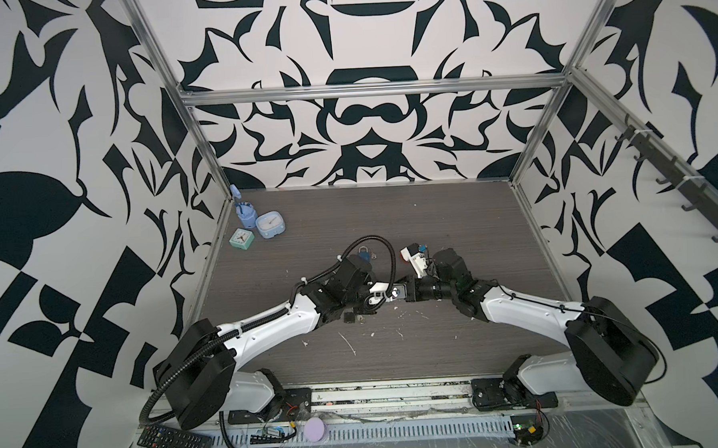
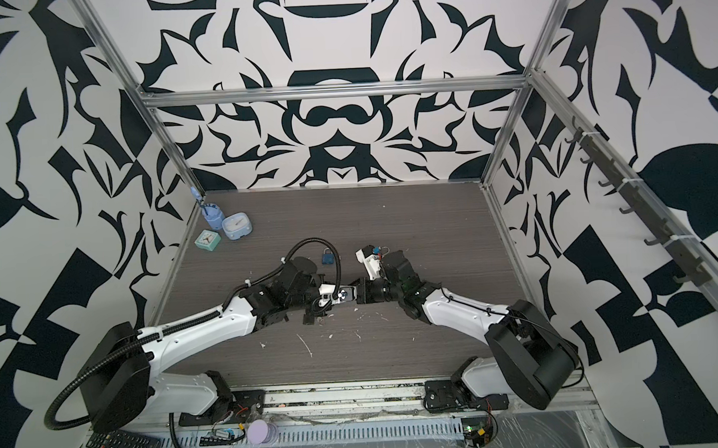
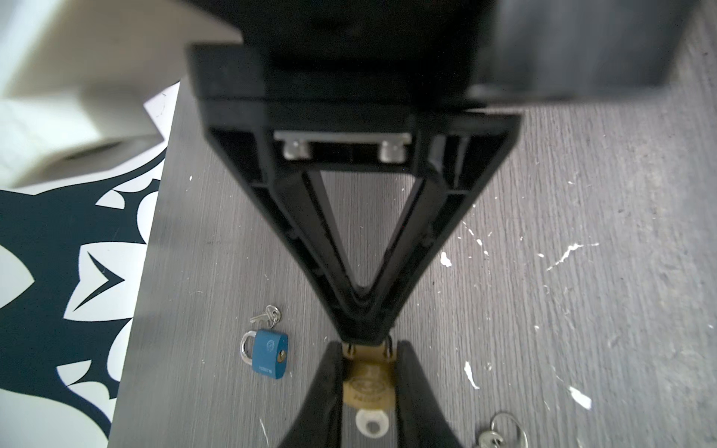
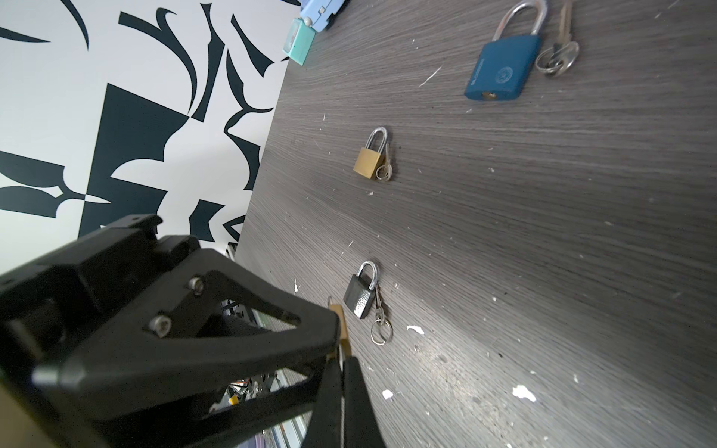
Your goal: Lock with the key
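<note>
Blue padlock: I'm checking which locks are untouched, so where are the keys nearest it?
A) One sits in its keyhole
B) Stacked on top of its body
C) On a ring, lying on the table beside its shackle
C: the blue padlock lies flat with its keyhole empty, and the keys rest on the table beside its shackle.

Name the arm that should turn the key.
Right, probably: the key in the brass padlock has its white head toward the right gripper, while the left gripper pinches the padlock's top, steadying it.
</note>
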Controlling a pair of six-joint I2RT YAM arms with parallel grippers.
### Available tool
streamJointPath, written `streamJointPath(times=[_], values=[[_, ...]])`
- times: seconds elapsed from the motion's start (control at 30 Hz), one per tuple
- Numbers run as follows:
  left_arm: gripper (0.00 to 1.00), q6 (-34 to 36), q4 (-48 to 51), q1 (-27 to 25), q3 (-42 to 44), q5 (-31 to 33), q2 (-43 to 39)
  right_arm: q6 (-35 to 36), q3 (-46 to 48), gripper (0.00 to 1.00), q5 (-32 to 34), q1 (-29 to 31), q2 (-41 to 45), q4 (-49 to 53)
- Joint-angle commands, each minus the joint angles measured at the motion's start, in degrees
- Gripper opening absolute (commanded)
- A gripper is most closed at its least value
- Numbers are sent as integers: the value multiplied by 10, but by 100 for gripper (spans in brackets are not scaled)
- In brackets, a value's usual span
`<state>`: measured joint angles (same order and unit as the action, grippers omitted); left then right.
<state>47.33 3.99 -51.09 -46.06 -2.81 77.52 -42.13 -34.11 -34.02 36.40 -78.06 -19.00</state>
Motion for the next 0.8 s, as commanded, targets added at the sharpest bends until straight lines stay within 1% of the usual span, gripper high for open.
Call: streamJointPath(times=[0.0,0.1,0.17,0.27,0.47,0.57,0.67,0.73,0.77], values=[[0,0,-220,-38,-51,-117,-11,0,1,0,-28,24,-13,-5],[0,2,-213,-38,-45,-115,-15,9,-1,0,-23,20,-2,11],[0,16,-194,-38,-39,-110,-16,12,-1,0,-23,13,10,22],[0,22,-184,-38,-21,-95,-19,24,-11,0,-22,-2,33,54],[0,4,-191,-38,19,-65,-31,62,-43,0,-16,-29,84,138],[0,-2,-193,-38,26,-56,-32,70,-53,0,-17,-33,95,158],[0,-5,-197,-37,27,-49,-30,74,-60,9,-18,-33,100,166],[0,-5,-200,-38,28,-46,-28,77,-62,20,-12,-33,107,172],[0,-7,-202,-37,28,-43,-27,80,-64,24,-7,-33,112,177]])
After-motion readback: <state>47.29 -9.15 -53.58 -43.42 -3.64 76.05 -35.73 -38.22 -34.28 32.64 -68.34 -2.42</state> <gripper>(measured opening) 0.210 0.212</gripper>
